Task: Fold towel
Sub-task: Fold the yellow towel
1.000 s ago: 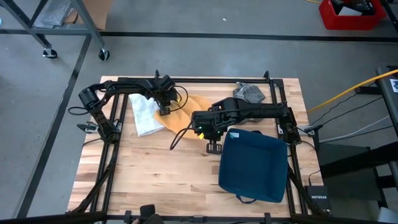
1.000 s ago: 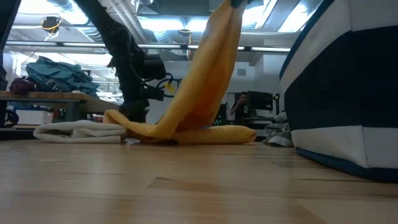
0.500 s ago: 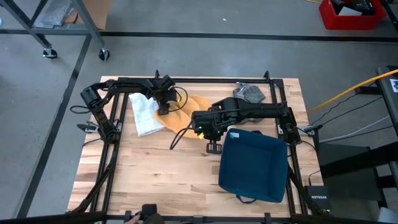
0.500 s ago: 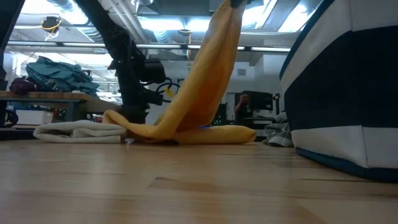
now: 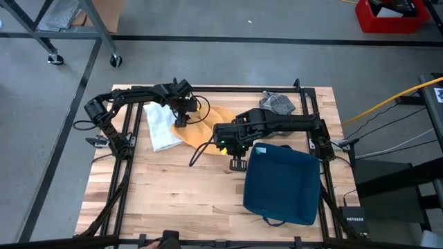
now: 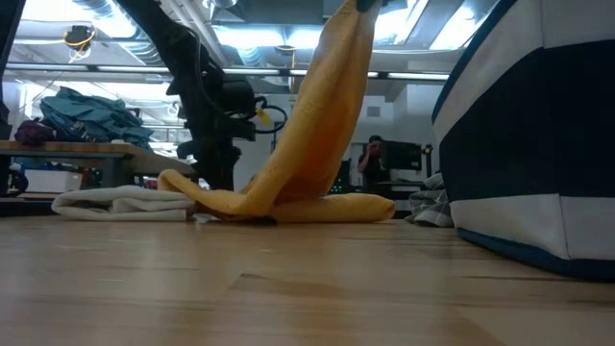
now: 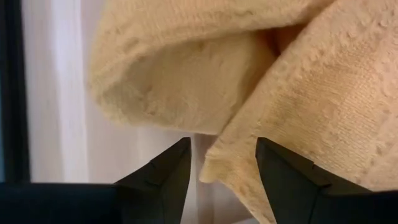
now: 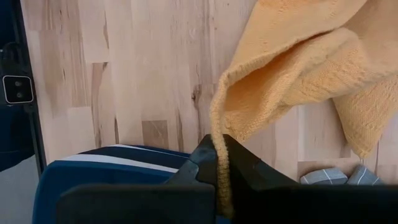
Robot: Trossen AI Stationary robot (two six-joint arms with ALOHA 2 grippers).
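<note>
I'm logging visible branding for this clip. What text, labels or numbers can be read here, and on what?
"NETGEAR": on the small black box at the table's near right corner, high view; tiny, only just legible.
Nothing else is readable; the yellow towel and blue bin show no text.

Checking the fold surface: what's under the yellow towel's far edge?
The yellow towel overlaps the white towel by the open left gripper; elsewhere bare wooden table. Anything beneath the heap is hidden.

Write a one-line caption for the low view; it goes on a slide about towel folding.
Right gripper lifts the yellow towel by one edge, its lower end draped on the table beside a white towel.
</note>
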